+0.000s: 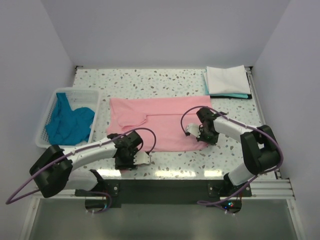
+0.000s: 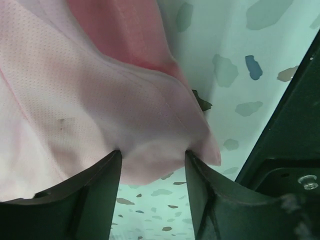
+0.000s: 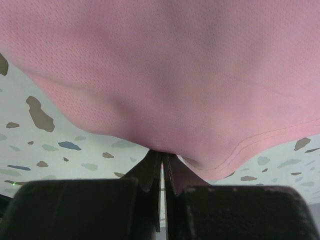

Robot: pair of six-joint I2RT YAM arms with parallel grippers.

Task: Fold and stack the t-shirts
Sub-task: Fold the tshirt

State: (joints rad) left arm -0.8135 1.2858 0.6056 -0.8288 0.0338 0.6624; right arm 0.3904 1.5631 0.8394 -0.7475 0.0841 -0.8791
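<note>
The light pink t-shirt (image 1: 160,122) lies spread in the middle of the table. My left gripper (image 1: 132,158) is at its near-left corner. In the left wrist view the gripper (image 2: 152,161) stands open, and the pink hem (image 2: 125,120) sags between the two fingers (image 2: 97,200). My right gripper (image 1: 202,136) is at the shirt's near-right edge. In the right wrist view it (image 3: 162,162) is shut on a pinch of the pink cloth (image 3: 165,75). A folded white shirt (image 1: 227,79) lies on a teal one (image 1: 235,96) at the back right.
A white lattice basket (image 1: 50,107) at the left holds crumpled teal-blue shirts (image 1: 70,122). The speckled tabletop (image 1: 150,80) runs back to the white walls. A metal rail (image 1: 260,105) edges the right side.
</note>
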